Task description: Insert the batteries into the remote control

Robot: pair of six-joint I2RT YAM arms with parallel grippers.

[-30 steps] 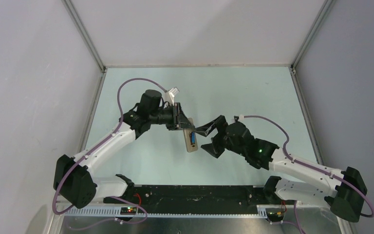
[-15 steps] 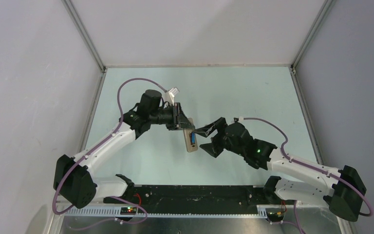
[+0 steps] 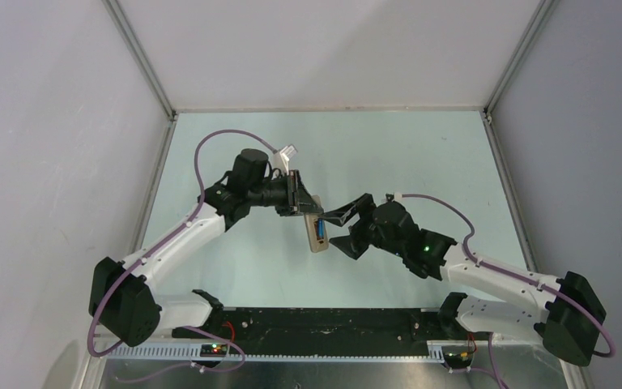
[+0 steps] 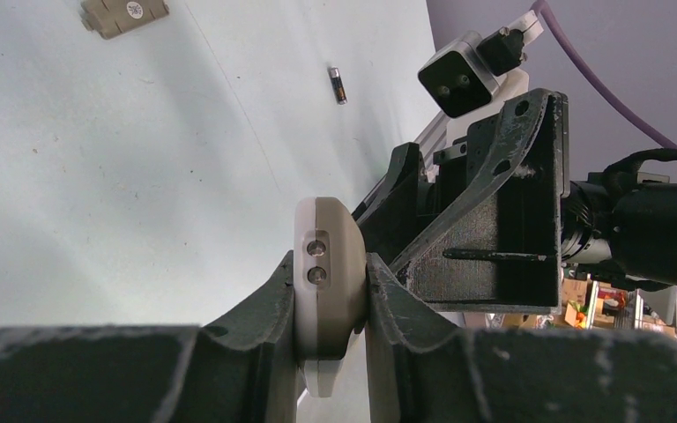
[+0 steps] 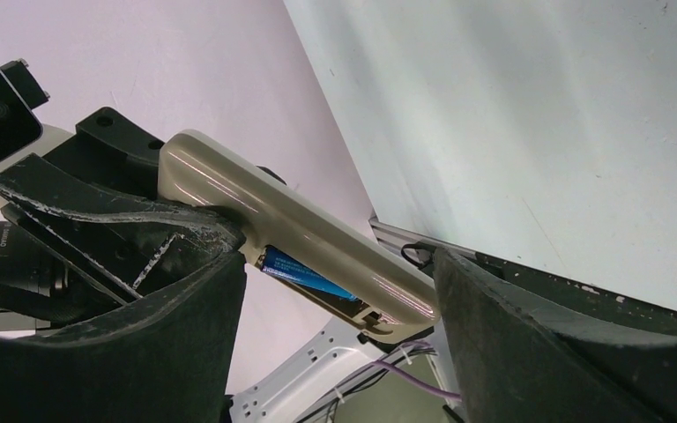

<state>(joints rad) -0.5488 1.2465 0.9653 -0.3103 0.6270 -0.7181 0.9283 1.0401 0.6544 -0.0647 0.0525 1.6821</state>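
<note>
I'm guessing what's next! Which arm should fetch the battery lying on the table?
Probably the right: the right gripper is open and empty, while the left gripper is clamped on the remote control, blue battery already in its slot. The dark battery lies loose on the table.

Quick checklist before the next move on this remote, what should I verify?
1. Remote clamped in left gripper: ok.
2. Blue battery in the slot: ok; whether fully seated, cannot tell.
3. Dark battery loaded: not ok, it lies on the table.
4. Right gripper open and empty: ok.
5. Cover off the slot: ok, it lies on the table.
</note>
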